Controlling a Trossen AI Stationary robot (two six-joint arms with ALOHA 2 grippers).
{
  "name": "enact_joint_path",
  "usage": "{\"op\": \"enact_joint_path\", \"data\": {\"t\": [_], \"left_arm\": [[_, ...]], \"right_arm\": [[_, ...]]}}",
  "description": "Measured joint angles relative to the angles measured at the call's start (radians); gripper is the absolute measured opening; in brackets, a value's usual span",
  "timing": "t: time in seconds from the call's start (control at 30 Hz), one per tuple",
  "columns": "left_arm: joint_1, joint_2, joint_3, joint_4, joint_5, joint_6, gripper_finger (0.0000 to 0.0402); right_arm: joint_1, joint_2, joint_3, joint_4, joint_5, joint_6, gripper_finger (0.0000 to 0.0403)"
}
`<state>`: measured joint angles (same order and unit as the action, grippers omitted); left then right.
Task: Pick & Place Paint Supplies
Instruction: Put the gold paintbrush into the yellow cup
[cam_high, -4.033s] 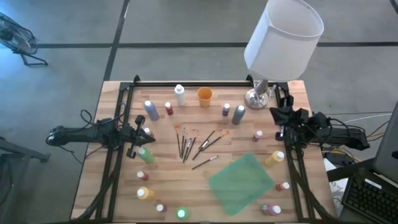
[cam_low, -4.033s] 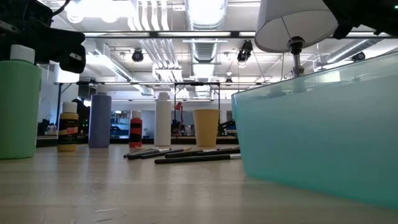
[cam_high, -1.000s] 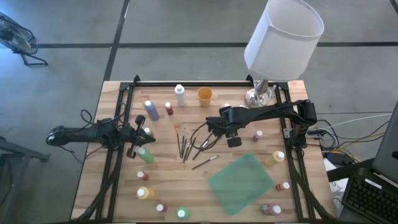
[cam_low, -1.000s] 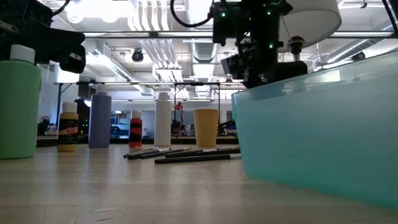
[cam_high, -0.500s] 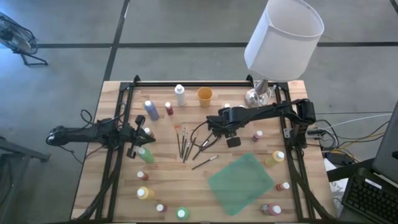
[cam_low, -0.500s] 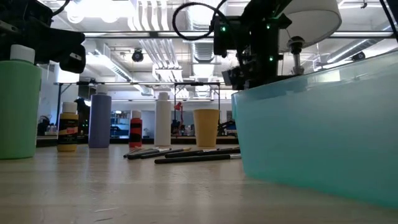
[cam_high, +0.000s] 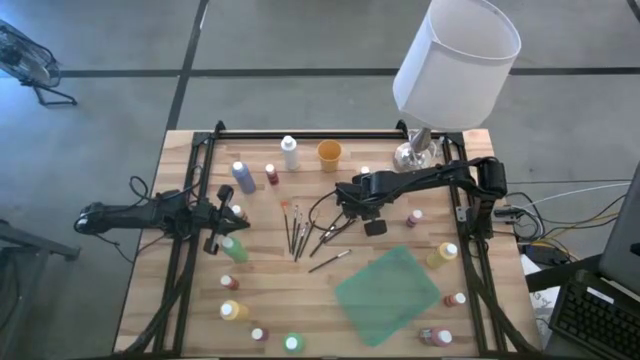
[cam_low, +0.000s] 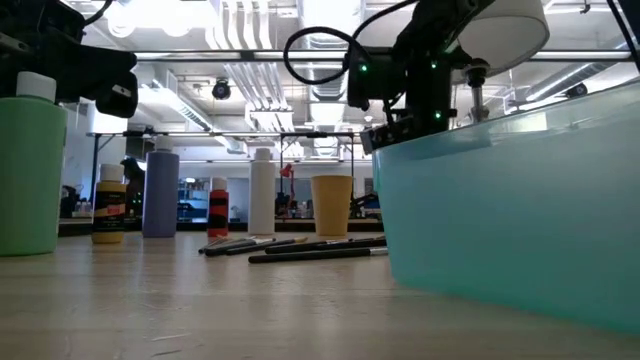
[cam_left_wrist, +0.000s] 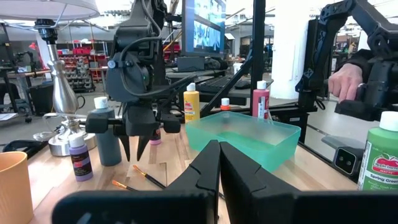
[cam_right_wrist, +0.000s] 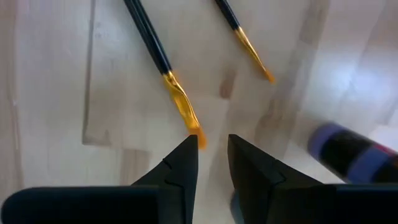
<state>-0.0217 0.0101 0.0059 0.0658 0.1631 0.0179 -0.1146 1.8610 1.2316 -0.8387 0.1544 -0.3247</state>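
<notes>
Task is looking barely begun: the teal bin (cam_high: 387, 292) is showing nothing inside, and bottles and brushes (cam_high: 303, 232) are all lying out on the tabletop (cam_high: 265, 275). The right claw (cam_right_wrist: 212, 155) is hovering over the brush cluster, fingers slightly parted and gripping nothing, with 1 orange-tipped brush (cam_right_wrist: 163, 67) ending just beside its fingertips. The left claw (cam_left_wrist: 219, 163) is waiting well apart, clenched and empty.

right arm (cam_high: 400, 183) extended, lowered over brushes (cam_high: 330, 228)
</notes>
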Motion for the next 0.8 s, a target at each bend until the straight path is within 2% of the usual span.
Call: {"op": "enact_joint_path", "data": {"t": [0.6,0.8], "left_arm": [[0.0,0.0,0.0,0.0,0.0,0.0,0.0014],[0.0,0.0,0.0,0.0,0.0,0.0,0.0014]], "right_arm": [[-0.003,-0.004,-0.125,0.129,0.0,0.003,0.0137],[-0.003,-0.007,-0.143,0.154,0.0,0.006,0.0129]]}}
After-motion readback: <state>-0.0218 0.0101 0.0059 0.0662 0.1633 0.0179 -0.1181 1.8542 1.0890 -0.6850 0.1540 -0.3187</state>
